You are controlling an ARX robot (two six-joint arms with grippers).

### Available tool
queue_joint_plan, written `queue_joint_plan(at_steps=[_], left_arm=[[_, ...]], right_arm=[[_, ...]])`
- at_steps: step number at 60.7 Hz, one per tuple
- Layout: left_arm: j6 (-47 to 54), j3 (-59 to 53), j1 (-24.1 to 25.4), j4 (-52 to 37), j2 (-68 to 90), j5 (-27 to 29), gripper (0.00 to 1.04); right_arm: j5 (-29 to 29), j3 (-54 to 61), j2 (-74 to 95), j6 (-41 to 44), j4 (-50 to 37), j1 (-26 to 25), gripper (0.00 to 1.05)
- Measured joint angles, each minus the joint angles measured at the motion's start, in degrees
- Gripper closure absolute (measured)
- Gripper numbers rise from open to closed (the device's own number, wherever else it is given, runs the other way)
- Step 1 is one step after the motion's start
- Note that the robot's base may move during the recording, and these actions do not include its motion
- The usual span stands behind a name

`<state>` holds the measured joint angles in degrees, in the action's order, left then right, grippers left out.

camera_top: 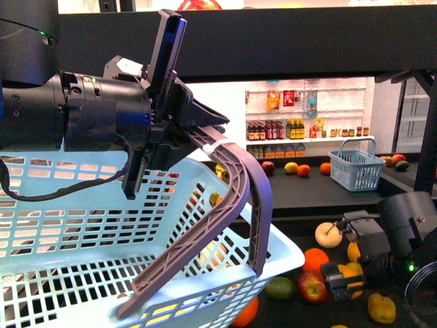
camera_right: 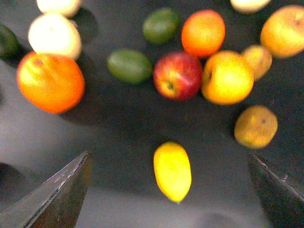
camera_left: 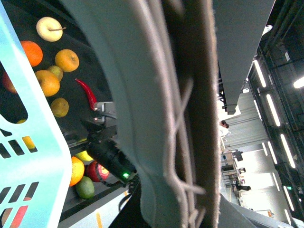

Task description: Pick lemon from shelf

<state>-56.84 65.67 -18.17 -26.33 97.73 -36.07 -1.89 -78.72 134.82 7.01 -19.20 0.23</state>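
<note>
The right pincer (camera_right: 168, 156) is released, its two dark fingers (camera_right: 57, 194) spread wide above the dark floor of the shelf (camera_right: 118, 133). The lemon (camera_right: 172, 171) lies on that floor between the fingers, roughly midway and touching neither, with its long axis pointing out past the fingertips.

Beyond the fingertips sits a loose cluster of fruit. A red apple (camera_right: 178, 76) is straight ahead of the lemon. A yellow-orange round fruit (camera_right: 227, 77) is close against the apple on one side, and a green oval fruit (camera_right: 129, 65) is just beside it on the other. An orange (camera_right: 50, 80) lies ahead of one finger, with a pale fruit (camera_right: 53, 34) further out behind it. A dull brownish-yellow fruit (camera_right: 255, 126) lies near the tip of the other finger. This wrist picture is somewhat blurred.

The left pincer (camera_top: 205, 137) is clenched on the grey handle (camera_top: 256, 198) of a light blue basket (camera_top: 68, 205), gripping near the top of the handle's arch. The basket hangs below the pincer, tilted. In the left wrist view the handle fills a broad band down the middle of the picture.

In the front view the right arm reaches low over the fruit on the shelf. From there I cannot tell which yellow fruit is the lemon.
</note>
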Motion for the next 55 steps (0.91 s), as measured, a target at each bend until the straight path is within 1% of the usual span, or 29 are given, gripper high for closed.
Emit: queue_joint_plan(at_steps=[22,44,55], left_arm=[[0.0,0.0,0.0,0.0,0.0,-0.1,0.97],[0.0,0.0,0.0,0.0,0.0,0.0,0.97],[0.0,0.0,0.0,0.0,0.0,-0.1,0.97]], right_arm=[[4.6,-13.2,15.9,0.7,4.5,-0.1,0.07],[5.3,-24.3,27.0,0.3,9.4,-0.5,0.07],[5.3,-28.3,29.6,0.3,10.6,-0.4,0.07]])
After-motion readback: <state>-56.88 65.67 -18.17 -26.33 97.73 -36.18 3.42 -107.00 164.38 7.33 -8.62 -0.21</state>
